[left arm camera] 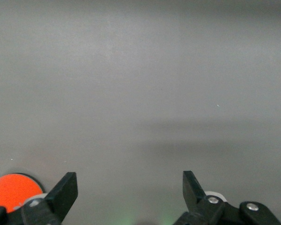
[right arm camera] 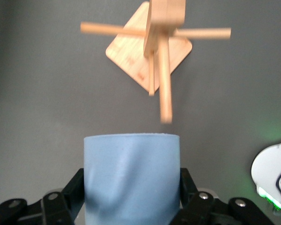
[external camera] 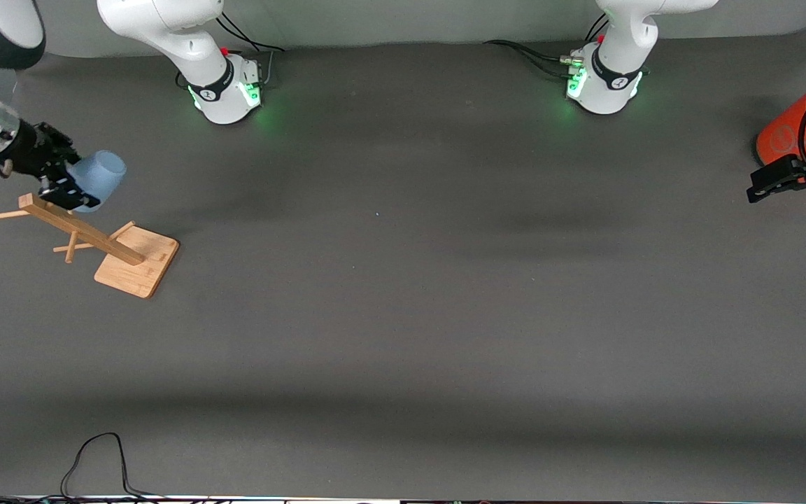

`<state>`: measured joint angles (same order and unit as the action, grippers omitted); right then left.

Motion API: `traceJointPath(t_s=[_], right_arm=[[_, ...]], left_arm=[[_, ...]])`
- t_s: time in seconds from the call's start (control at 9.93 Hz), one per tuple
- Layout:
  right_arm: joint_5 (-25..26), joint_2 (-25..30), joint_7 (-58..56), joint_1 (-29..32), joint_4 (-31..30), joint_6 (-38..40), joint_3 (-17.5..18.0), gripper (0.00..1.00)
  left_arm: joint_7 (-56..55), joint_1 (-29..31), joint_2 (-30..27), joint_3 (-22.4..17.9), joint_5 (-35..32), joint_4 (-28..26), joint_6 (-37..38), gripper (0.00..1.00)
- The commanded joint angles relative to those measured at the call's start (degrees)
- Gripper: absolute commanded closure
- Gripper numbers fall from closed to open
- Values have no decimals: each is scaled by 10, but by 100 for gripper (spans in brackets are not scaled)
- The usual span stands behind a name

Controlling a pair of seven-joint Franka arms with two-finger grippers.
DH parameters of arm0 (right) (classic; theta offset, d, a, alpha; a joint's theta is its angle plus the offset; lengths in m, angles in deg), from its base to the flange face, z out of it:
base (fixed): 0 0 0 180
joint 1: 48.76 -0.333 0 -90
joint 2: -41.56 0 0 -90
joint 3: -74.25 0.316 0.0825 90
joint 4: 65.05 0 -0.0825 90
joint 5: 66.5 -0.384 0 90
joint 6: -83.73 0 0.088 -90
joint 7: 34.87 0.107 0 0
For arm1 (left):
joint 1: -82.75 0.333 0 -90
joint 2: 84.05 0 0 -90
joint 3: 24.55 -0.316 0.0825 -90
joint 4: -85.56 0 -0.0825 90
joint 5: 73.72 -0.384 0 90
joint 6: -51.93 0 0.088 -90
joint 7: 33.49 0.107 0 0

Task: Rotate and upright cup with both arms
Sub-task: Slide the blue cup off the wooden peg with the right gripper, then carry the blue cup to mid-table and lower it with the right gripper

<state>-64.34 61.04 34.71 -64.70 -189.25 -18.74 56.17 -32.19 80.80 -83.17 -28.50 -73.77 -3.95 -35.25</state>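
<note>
Front view, upper left of frame: my right gripper (external camera: pixel 71 189) carries the cup (external camera: pixel 99 178) sideways beside the wooden rack (external camera: pixel 105 245), fingers clenched on it. Left wrist view: my left gripper (left arm camera: pixel 130 192) waits, fingers released, beside the orange cylinder (left arm camera: pixel 11 190). Right wrist view: cup (right arm camera: pixel 131 176) sits low in frame, clear of the pegs.

Even, soft overhead light leaves faint broad shadow bands across the grey table (external camera: pixel 403 336), green glow pools around both arm bases (external camera: pixel 228 94), and the wooden rack (right arm camera: pixel 159 51) looks blurred close up.

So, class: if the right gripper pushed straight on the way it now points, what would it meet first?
Probably the bare grey table top; the right gripper, shut on the pale-blue cup, points down past the rack's pegs, though depth is unclear.
</note>
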Motion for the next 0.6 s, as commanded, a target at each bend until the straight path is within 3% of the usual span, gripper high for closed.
traceJointPath(t_s=[0.0, 0.3, 0.5], right_arm=[[1, 28, 104, -76, -1, 16, -1, 28], [2, 11, 298, -230, 7, -10, -1, 29], [2, -29, 416, -315, 18, -50, -1, 30]], left_arm=[[4, -7, -5, -4, -3, -5, -3, 0], [3, -6, -4, -4, -3, -8, -6, 0], [2, -6, -1, -4, -2, -13, -18, 0]])
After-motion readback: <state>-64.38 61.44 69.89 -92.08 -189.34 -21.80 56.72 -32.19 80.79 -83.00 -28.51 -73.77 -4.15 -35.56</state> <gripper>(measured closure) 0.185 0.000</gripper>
